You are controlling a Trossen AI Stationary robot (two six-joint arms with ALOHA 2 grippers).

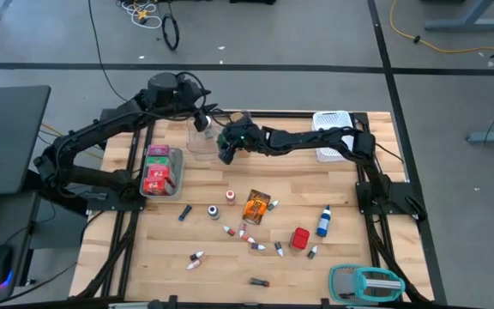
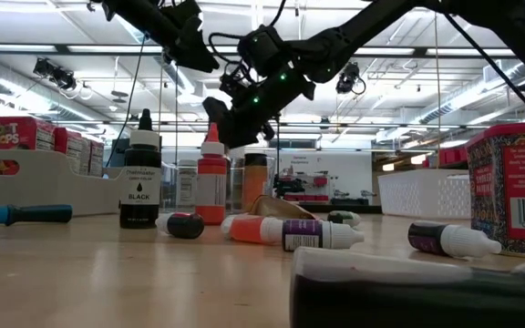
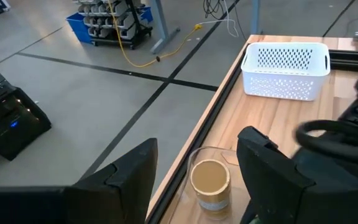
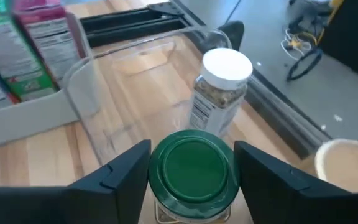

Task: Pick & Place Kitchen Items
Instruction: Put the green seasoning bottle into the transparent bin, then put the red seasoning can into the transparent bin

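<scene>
The green-lidded jar (image 4: 194, 167) was seen between the spread fingers of the right hand (image 4: 191, 171), over the clear tray (image 4: 92, 93), just before the white-lidded jar (image 4: 219, 90), which could be knocked if lowered carelessly.

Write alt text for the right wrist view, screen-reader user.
The right gripper straddles a green-lidded jar, its open fingers at either side, inside a clear tray on the wooden table. A white-lidded spice jar stands just beyond, with boxed groceries in a grey bin alongside.
</scene>
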